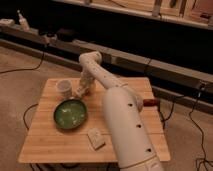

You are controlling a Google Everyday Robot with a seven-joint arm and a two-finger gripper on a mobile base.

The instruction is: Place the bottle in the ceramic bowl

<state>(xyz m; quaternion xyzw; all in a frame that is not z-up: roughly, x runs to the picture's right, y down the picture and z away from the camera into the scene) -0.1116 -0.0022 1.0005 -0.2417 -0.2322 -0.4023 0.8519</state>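
The green ceramic bowl sits on the left half of the wooden table. My gripper reaches down to the table just behind the bowl's far rim, to the right of a white cup. A small whitish slender shape, the bottle, shows at the gripper's lower left tip, close above the tabletop. The arm's wrist hides most of it. I cannot tell whether the gripper holds it. The bowl looks empty.
A small white cup stands behind the bowl at the left. A flat white box lies in front of the bowl at the right. My large white arm covers the table's right half. A red-brown object lies at the right edge. Cables run over the floor.
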